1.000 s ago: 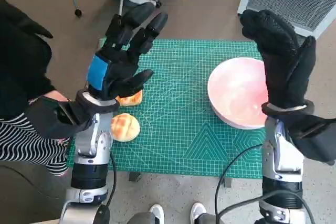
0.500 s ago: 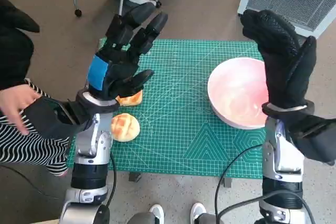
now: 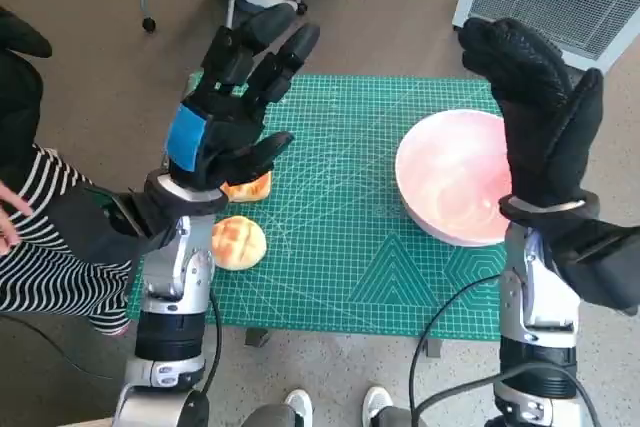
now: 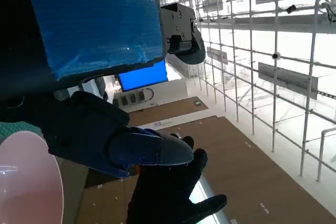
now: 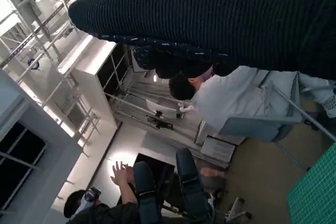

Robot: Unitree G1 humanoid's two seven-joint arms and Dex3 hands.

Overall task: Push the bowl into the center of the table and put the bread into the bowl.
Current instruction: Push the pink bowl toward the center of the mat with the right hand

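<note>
In the head view the pink bowl (image 3: 455,179) sits at centre right of the frame, on the right part of the green cutting mat (image 3: 340,237) that covers the counter, its far rim close to the mat's right edge. Two bread rolls lie at the left of the mat: one round bun (image 3: 238,243) near the lower left edge, and a second roll (image 3: 248,187) just above it, partly hidden under the left hand.

The left hand (image 3: 228,107) is raised above the mat at upper left, fingers spread and holding nothing, its blue-taped back facing the camera. The right hand (image 3: 540,112) stands upright at the right of the frame, over the bowl's right rim, fingers together and slightly curled, thumb apart, empty.

A person in a striped garment (image 3: 40,247) shows at the left edge. White shoes (image 3: 335,405) appear at the bottom centre.

In the left wrist view the bowl's rim (image 4: 26,182) shows at lower left, with the gloved right hand (image 4: 168,198) beyond the left hand's fingers (image 4: 147,148).
</note>
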